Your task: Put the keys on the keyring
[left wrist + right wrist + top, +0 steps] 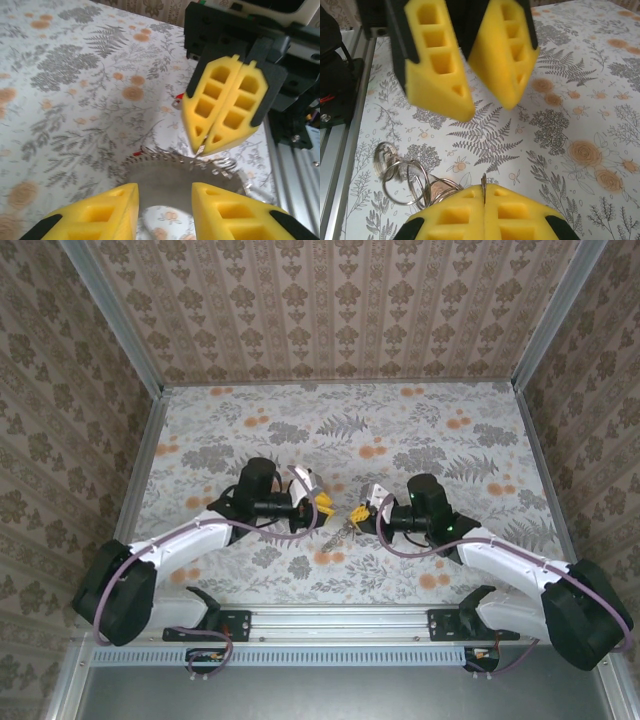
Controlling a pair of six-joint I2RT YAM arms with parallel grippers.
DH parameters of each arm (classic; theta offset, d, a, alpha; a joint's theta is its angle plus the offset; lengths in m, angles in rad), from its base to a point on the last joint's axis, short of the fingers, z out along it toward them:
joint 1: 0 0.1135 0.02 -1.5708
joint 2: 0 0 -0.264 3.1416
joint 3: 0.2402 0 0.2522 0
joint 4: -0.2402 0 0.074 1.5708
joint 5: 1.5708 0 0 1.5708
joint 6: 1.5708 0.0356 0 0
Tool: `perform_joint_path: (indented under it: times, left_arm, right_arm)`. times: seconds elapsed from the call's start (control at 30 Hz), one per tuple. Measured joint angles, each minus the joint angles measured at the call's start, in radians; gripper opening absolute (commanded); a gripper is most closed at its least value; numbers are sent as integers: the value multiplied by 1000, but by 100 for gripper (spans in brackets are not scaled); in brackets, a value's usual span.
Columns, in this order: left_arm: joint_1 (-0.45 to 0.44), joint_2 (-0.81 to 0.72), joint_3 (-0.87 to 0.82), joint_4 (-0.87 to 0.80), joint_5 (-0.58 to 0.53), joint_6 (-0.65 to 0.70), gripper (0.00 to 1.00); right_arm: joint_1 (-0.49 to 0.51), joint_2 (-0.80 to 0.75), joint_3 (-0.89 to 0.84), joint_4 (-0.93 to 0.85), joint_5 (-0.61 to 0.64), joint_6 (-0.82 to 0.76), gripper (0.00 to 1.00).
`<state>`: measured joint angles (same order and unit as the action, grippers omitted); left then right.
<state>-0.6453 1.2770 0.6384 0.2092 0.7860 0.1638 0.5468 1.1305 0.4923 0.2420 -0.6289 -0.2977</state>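
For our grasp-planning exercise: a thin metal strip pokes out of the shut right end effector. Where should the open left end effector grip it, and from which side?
Probably the free tip of the thin metal strip, past the right end effector. Bring the left end effector straight in from opposite: the strip stands edge-on in the pad seam, its flat faces turned sideways.

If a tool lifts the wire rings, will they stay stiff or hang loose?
Likely loose: the wire rings are several thin linked loops, so they should swing. Probably light, being thin wire. Smooth metal may slip from the right tool, shut on a thin metal edge.
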Motion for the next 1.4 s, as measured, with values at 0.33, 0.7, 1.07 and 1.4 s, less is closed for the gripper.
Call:
perform_joint_path:
  times: [0.33, 0.7, 1.07, 1.4]
  left_arm:
    - [17, 125, 128, -62, 151, 190, 34]
    - [-31, 197, 164, -154, 200, 290, 34]
    - [-68, 227, 182, -164, 188, 304, 26]
    - [-74, 235, 192, -172, 167, 316, 0]
  right_arm:
    - [-1, -10, 18, -67, -8, -67, 0]
    - [-2, -10, 18, -67, -8, -66, 0]
    - [-6, -10, 18, -67, -8, -62, 0]
    - [-7, -14, 18, -71, -13, -57, 0]
